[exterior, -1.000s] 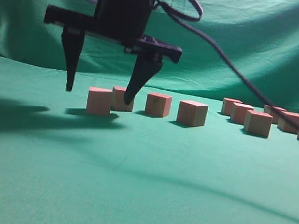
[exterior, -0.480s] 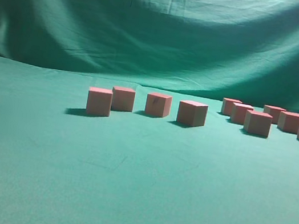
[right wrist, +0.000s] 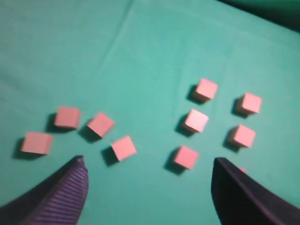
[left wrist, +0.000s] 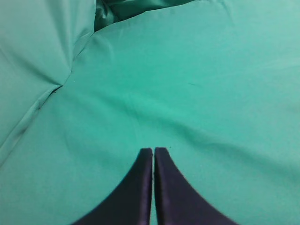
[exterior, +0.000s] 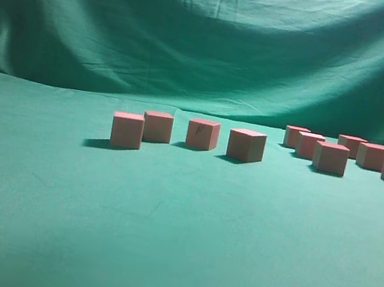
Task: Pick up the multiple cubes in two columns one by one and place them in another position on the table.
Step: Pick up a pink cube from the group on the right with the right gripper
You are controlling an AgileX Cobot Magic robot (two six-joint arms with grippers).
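Pink-tan cubes stand on the green table (exterior: 174, 244). A loose row of four (exterior: 187, 134) is at the middle left, and a group in two columns (exterior: 353, 157) is at the right. In the right wrist view the row (right wrist: 101, 124) lies on the left and the two columns (right wrist: 196, 120) on the right. One cube (right wrist: 241, 169) is partly hidden by a finger. My right gripper (right wrist: 149, 161) is open, empty and high above the cubes. My left gripper (left wrist: 153, 150) is shut and empty over bare cloth. Neither gripper shows in the exterior view.
A draped green cloth backdrop (exterior: 210, 42) hangs behind the table. In the left wrist view, folds of cloth (left wrist: 56, 84) run along the left side.
The open right gripper, which hung over the left end of the row of cubes, has risen out of the exterior view. The cubes have not moved.
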